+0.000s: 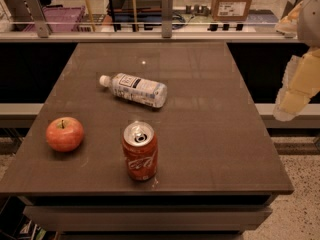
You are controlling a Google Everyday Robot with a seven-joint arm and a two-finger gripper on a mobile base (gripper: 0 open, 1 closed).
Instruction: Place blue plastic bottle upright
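The blue plastic bottle (pixel 134 89) lies on its side on the dark table (pixel 210 134), left of the middle. It is clear with a pale label and dark print. Its white cap points to the far left. My gripper (pixel 292 101) hangs at the right edge of the view, beyond the table's right side and well apart from the bottle. It holds nothing that I can see.
A red soda can (pixel 140 150) stands upright near the front edge, just in front of the bottle. A red apple (pixel 65 133) sits at the front left. A glass rail with metal posts (pixel 167 14) runs behind the table.
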